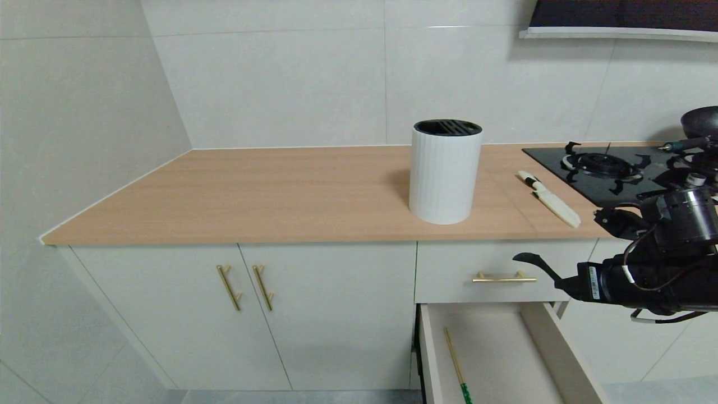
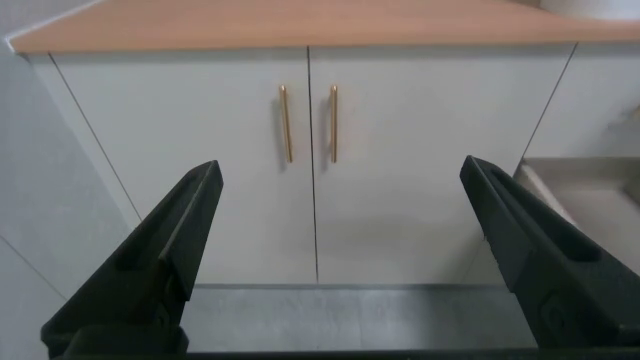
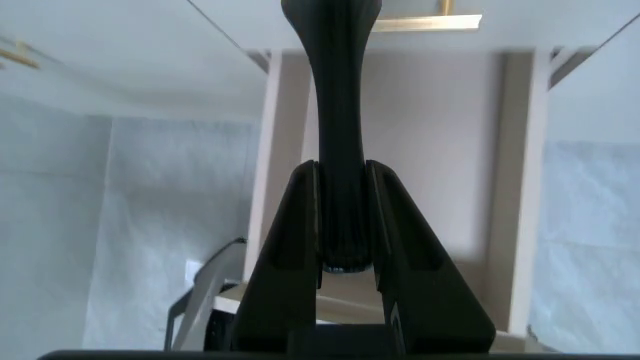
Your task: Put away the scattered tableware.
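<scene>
Your right gripper [image 3: 343, 178] pinches a black utensil [image 3: 335, 80] by the open drawer [image 1: 547, 342]. Next, I think you lower it in beside the chopstick [image 1: 457, 365]. Your left gripper [image 2: 340, 170] is spread wide. The knife [image 1: 549, 199] waits on the counter [image 1: 252, 191].

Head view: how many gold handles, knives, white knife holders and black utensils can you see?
Gold handles: 3
Knife: 1
White knife holder: 1
Black utensil in the right gripper: 1
Total: 6
</scene>
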Robot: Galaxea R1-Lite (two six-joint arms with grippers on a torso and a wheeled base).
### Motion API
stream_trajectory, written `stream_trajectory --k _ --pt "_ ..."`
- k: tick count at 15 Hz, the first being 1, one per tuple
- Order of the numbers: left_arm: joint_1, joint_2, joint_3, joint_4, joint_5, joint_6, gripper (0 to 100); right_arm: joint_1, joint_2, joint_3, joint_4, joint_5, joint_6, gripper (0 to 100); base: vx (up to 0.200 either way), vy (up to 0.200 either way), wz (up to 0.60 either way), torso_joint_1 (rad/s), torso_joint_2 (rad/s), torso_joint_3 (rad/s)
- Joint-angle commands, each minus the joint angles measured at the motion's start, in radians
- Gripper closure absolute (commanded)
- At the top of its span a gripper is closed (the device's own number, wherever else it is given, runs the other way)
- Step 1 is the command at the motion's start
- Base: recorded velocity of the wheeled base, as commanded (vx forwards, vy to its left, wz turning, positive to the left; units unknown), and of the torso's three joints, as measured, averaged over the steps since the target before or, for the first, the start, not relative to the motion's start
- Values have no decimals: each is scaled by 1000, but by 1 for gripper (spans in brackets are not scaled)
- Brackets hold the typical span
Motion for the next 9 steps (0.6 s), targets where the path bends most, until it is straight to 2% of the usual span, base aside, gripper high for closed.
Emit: stream_trajectory --k 1,9 --pt "0 0 0 0 0 0 0 1 29 1 -1 0 0 100 0 0 0 -198 496 295" --pt "0 0 0 0 0 0 0 1 63 21 -44 -16 0 100 0 0 0 -184 482 295"
